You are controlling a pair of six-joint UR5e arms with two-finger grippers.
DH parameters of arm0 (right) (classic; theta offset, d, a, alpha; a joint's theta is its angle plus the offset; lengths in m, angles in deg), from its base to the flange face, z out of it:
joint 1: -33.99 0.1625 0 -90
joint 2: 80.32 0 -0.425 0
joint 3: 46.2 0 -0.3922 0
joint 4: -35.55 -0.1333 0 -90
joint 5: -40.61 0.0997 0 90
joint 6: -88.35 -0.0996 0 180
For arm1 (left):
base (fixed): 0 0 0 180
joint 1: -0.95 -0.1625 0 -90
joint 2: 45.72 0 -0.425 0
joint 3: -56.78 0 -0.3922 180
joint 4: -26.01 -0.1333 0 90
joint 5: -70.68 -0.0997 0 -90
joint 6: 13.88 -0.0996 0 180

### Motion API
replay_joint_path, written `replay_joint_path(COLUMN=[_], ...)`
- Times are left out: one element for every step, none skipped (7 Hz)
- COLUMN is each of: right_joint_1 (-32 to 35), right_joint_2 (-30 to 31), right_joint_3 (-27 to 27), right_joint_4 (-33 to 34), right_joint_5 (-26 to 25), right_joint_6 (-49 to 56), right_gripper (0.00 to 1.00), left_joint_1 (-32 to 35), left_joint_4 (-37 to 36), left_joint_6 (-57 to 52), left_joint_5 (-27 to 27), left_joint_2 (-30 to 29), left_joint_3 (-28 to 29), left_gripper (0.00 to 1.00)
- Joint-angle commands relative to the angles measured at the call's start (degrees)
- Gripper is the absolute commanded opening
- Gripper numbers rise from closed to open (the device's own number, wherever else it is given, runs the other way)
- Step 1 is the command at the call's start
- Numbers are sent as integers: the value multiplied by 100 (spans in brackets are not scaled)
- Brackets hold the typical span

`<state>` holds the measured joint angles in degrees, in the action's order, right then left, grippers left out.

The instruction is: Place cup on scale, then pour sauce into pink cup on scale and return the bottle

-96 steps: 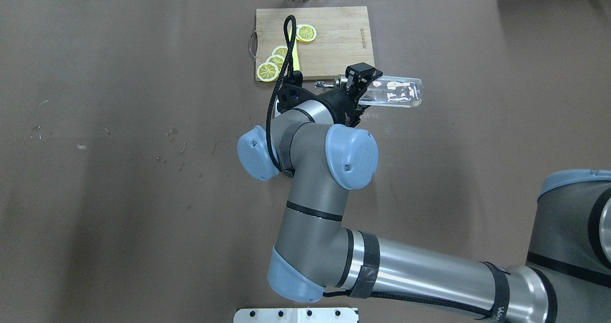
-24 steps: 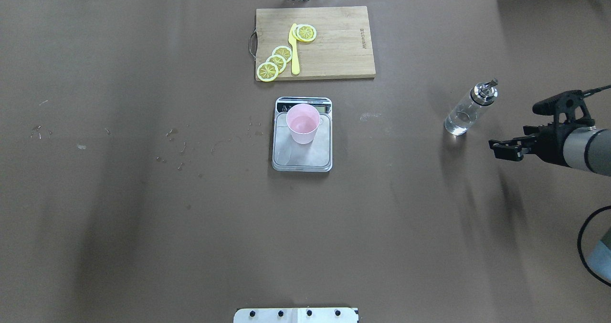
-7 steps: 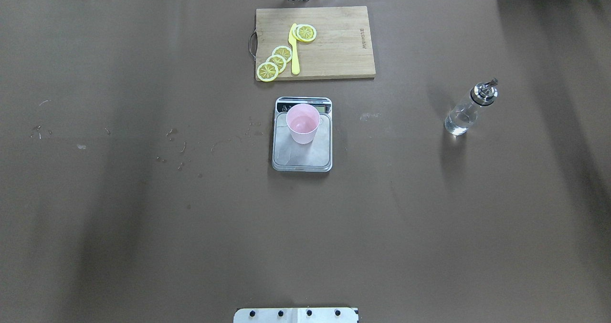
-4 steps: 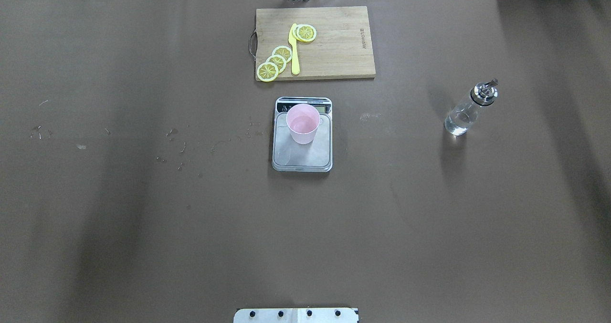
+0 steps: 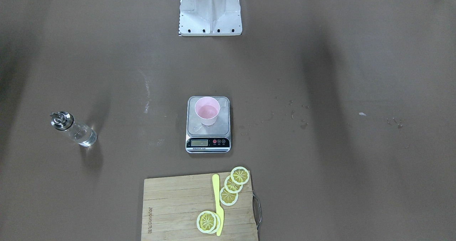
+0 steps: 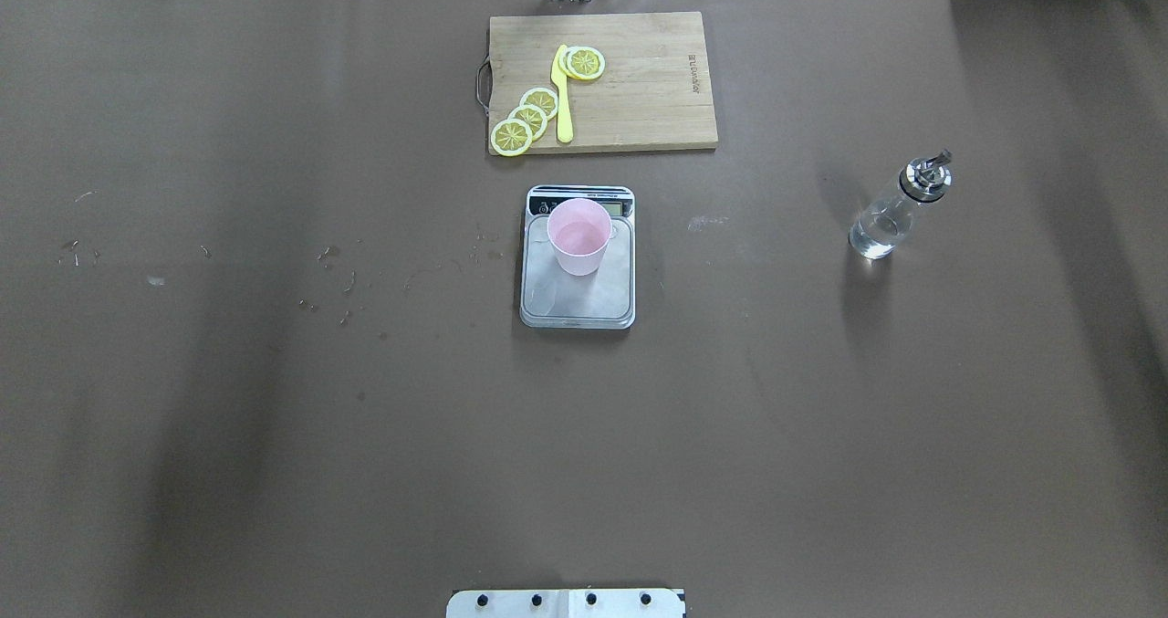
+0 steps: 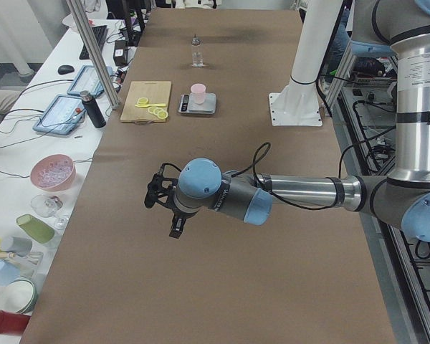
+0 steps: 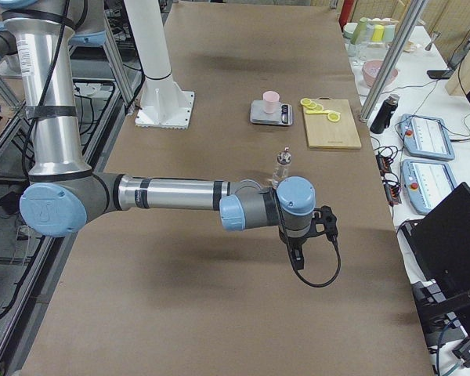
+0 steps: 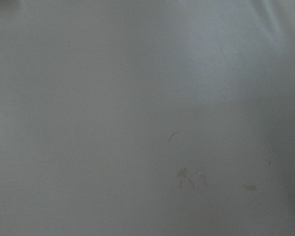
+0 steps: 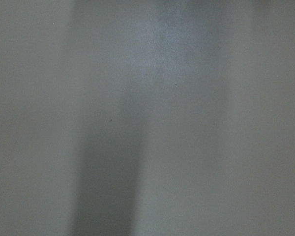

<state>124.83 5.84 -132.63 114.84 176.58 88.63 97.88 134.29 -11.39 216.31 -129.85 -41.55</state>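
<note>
A: Two containers, so what's in them?
B: Cup [image 6: 579,235] upright on scale [image 6: 577,306], centre, fill unclear; bottle [image 6: 892,214] standing well right, some clear sauce [image 6: 873,240] low inside
A: Holding anything?
B: Left gripper [image 7: 175,229], right gripper [image 8: 296,258] over table [image 7: 201,294]; can't tell wide or narrow, or if holding anything

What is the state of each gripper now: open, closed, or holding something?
Left gripper: cannot be told; it shows only in a side view.
Right gripper: cannot be told, for the same reason.

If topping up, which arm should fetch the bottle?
Right, most likely. The bottle stands upright on the robot's right side, and the right gripper hangs at that end; the left gripper is at the opposite end.
</note>
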Motion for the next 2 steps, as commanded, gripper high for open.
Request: replay_joint_path(right_joint_1=[3, 3], right_joint_2=[156, 156], right_joint_3=[-22, -31], right_joint_4=[8, 8], right_joint_5=[-8, -17], right_joint_6=[-2, -2], right_gripper=[100, 100], left_joint_1=[2, 2], left_joint_4=[0, 9], left_joint_6=[-3, -3], left_joint_5=[0, 0], left_joint_2=[10, 19], left_joint_3=[-2, -2], left_gripper=[97, 97])
